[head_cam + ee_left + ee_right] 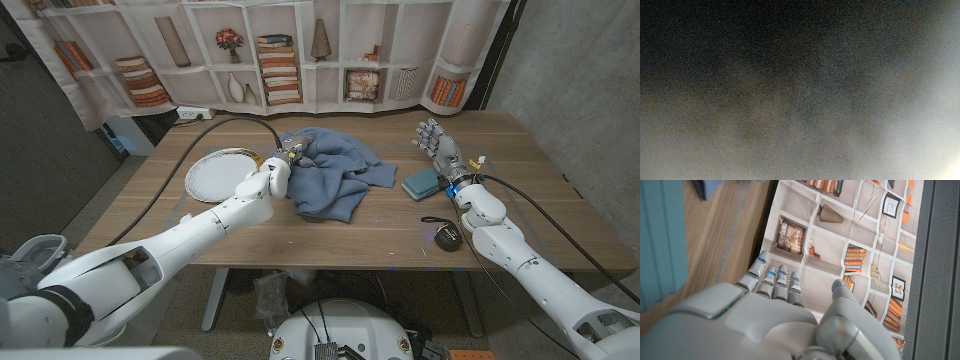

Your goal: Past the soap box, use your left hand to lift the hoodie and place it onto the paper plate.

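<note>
Blue hoodie (335, 180) lies crumpled mid-table, the left hand (288, 160) buried in its left edge, grip impossible to tell. Just beyond sit the paper plate (218, 175) at left and the teal soap box (422, 183) at right, beside the empty, spread-fingered right hand (438, 143).

Wooden table (250, 235) spans mid frame, head view. On it: white paper plate (222, 175) at centre-left; crumpled blue hoodie (335, 178) at centre, just right of plate; teal soap box (421, 182) right of hoodie, a bit apart; small black round item (447, 238) lower right, near front edge; black cable (190, 150) curving across upper-left part of tabletop.
</note>
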You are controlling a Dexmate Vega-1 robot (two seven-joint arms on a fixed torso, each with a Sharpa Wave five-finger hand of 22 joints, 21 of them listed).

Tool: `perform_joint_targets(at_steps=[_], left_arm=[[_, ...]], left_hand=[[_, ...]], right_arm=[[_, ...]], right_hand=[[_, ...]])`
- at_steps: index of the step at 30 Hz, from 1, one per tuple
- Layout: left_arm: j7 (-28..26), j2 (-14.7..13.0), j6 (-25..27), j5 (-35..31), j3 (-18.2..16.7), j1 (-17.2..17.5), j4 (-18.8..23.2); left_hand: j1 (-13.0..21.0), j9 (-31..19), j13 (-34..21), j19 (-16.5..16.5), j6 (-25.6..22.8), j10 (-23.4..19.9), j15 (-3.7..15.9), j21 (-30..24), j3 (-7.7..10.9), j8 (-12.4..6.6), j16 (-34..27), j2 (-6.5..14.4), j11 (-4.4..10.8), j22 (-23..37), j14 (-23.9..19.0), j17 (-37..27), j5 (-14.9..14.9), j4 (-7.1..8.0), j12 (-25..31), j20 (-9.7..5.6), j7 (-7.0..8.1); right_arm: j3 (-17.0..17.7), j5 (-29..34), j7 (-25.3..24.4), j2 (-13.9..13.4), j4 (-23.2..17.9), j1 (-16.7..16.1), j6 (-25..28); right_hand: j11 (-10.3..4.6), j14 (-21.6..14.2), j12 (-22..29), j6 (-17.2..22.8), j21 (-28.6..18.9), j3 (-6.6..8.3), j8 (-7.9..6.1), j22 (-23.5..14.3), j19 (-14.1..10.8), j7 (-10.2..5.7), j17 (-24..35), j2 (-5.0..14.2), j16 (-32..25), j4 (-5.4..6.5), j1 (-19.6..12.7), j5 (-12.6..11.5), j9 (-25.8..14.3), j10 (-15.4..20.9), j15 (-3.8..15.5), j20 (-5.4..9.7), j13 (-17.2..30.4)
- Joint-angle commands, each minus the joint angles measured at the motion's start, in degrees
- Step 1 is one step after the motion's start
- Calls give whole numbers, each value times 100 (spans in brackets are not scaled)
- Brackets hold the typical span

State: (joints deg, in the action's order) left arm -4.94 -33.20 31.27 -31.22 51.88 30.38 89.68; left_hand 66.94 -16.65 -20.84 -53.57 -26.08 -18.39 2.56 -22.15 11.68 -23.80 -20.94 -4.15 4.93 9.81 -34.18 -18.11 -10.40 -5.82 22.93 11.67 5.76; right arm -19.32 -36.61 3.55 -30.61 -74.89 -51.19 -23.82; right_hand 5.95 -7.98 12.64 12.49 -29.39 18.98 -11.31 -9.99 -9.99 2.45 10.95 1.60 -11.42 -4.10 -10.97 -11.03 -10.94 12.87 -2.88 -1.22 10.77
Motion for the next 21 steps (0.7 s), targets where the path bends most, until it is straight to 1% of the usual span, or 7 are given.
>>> perform_joint_targets(at_steps=[1, 3, 5, 8, 11, 15, 21], left_arm=[[307, 108, 367, 301, -71, 8, 78], [223, 156, 387, 361, -83, 22, 17], [113, 193, 395, 422, -108, 46, -27], [-20, 212, 360, 524, -148, 73, -61], [-158, 227, 337, 580, -165, 85, -92], [-369, 254, 272, 668, -213, 116, -139], [-506, 282, 231, 820, -271, 104, -165]], left_hand=[[1250, -163, -109, -1245, -130, -64, 344, -35, 399, -82, -117, 1152, 3, 21, -314, -124, 3, -313, 55, -1158, -4], [1315, -255, -263, -1429, -245, -79, 408, -95, 436, -185, -237, 1116, 17, 37, -570, -306, 19, -303, 111, -1227, -5], [1432, -372, -471, -1615, -482, -268, 582, -175, 480, -355, -415, 1076, 39, 56, -922, -563, 22, -319, 253, -1415, -159], [1630, -541, -790, -1757, -754, -419, 856, -284, 463, -561, -767, 980, 42, 97, -1415, -1011, 33, -344, 413, -1573, -359], [1711, -614, -937, -1830, -827, -469, 903, -368, 397, -622, -959, 884, 43, 136, -1592, -1253, 40, -349, 480, -1738, -383], [1858, -734, -1196, -1827, -1077, -666, 895, -636, 336, -756, -1165, 817, 55, 405, -1689, -1625, 32, -332, 653, -1952, -502], [1882, -853, -1479, -1839, -1213, -798, 780, -916, 355, -831, -1244, 885, 37, 598, -1787, -1908, 26, -250, 823, -2080, -596]], right_arm=[[-17, -35, 62, -14, 21, 19, 77], [-18, -28, 57, -23, 9, 21, 86], [-11, -32, 42, -31, -16, 17, 102], [-1, -45, 27, -40, -43, 14, 132], [-13, -22, 52, -49, -18, 35, 121], [-17, -35, 59, -35, 6, 57, 138], [-34, -42, 98, -5, 69, 111, 133]], right_hand=[[30, -48, 8, -7, -3, 5, 6, -14, -90, -20, 17, -10, -10, -34, -39, 12, -12, 27, -20, -24, 18], [32, -53, 7, -6, -4, 4, 5, -13, -104, -21, 17, -11, -11, -35, -39, 13, -12, 26, -19, -27, 18], [25, -54, 10, 2, -2, 2, 1, -13, -115, -14, 18, -10, -11, -35, -38, 13, -12, 34, -20, -31, 18], [43, -57, 11, 6, -1, 2, -1, -13, -136, -21, 18, -9, -12, -37, -39, 14, -12, 36, -21, -40, 18], [40, -72, 12, 9, 0, 1, -2, -12, -156, -20, 18, -9, -17, -39, -40, 15, -12, 39, -17, -43, 19], [45, -75, 12, 9, 4, -2, -3, -12, -172, -23, 18, -11, -17, -42, -40, 16, -13, 41, -14, -40, 19], [48, -78, 14, 11, 12, -3, -4, -11, -180, -20, 18, -10, -16, -44, -42, 17, -13, 47, -14, -40, 19]])
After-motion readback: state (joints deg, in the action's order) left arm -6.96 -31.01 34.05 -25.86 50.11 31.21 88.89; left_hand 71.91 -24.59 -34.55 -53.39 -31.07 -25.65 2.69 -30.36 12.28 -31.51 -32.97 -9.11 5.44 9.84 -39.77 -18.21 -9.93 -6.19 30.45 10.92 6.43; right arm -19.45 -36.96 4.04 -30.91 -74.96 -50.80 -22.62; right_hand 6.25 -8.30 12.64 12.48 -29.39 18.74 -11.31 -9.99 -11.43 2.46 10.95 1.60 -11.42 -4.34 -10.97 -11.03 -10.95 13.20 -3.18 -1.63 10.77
